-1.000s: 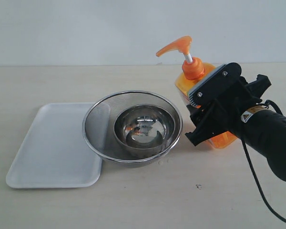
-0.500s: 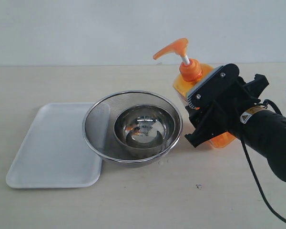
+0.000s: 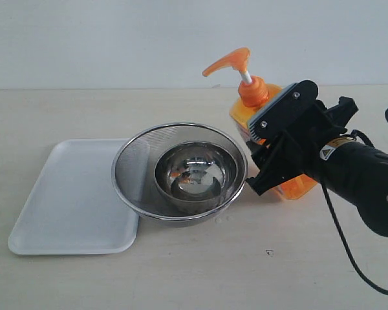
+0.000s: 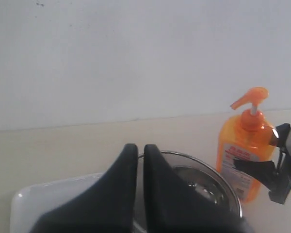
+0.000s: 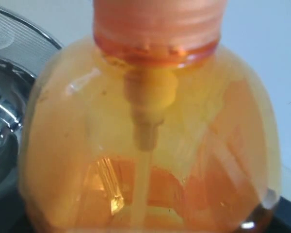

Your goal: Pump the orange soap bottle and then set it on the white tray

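Note:
The orange soap bottle (image 3: 254,92) stands right of the strainer, its pump head raised and its spout pointing left. My right gripper (image 3: 271,152) is shut on the bottle's body from the front right and hides most of the label. The right wrist view is filled by the translucent orange bottle (image 5: 150,136) with its dip tube inside. The white tray (image 3: 64,194) lies flat at the left and is bare. My left gripper (image 4: 140,150) is shut on nothing and is out of the exterior view. Its camera sees the bottle (image 4: 242,150) and the tray (image 4: 48,199).
A round steel mesh strainer (image 3: 132,168) sits between tray and bottle, overlapping the tray's right edge. A steel bowl (image 3: 181,174) rests inside it. The right arm's black cable (image 3: 349,258) trails over the table at the front right. A pale wall closes the back.
My right gripper and the bottle have shifted left and a little upward over the last second, closer to the strainer's rim. Tray, strainer and bowl have not moved.

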